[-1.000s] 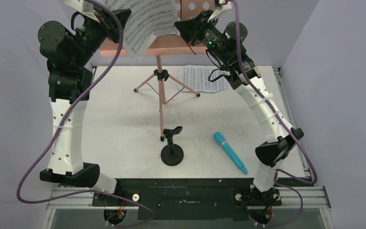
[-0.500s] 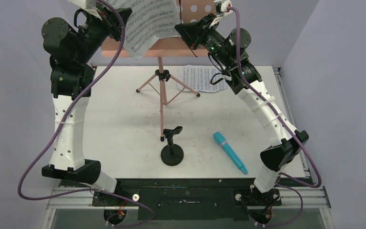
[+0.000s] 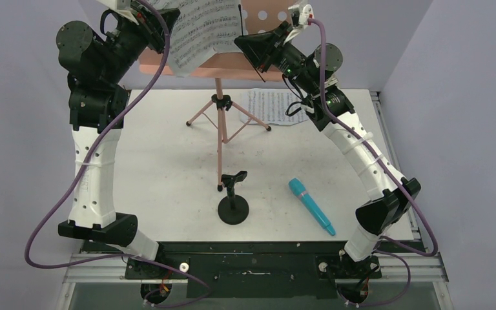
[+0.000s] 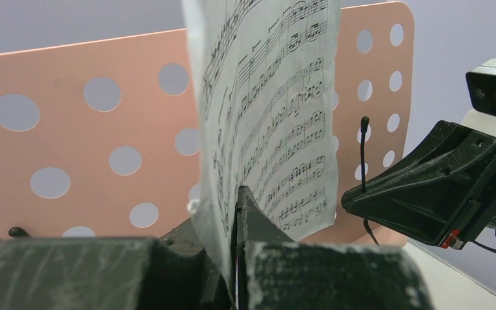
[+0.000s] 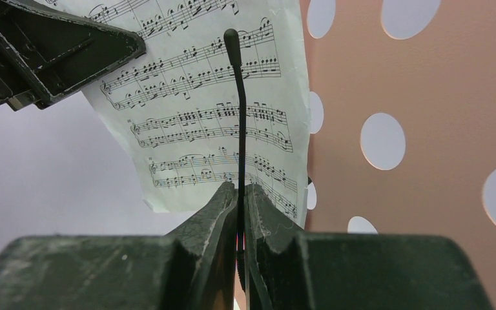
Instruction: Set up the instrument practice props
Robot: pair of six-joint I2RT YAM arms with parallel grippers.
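Observation:
The pink perforated music stand (image 3: 232, 64) stands at the back on its tripod. My left gripper (image 3: 168, 19) is shut on a white sheet-music page (image 4: 278, 110), holding it upright against the stand's desk (image 4: 103, 161). My right gripper (image 5: 240, 188) is shut on the stand's thin black page-holder wire (image 5: 237, 116), which rises in front of the page (image 5: 194, 123). A second page (image 3: 274, 106) lies flat on the table behind the tripod. The teal microphone (image 3: 310, 205) lies at the front right. The black mic stand (image 3: 233, 208) stands beside it with nothing in its clip.
The stand's tripod legs (image 3: 218, 103) spread over the middle back of the white table (image 3: 161, 161). Grey walls close in the back and both sides. Purple cables (image 3: 58, 213) hang from both arms.
Both arms shifted a little at the stand's desk. The right gripper edged toward the front with the wire, and the page in the left gripper sits at about the same height against the desk.

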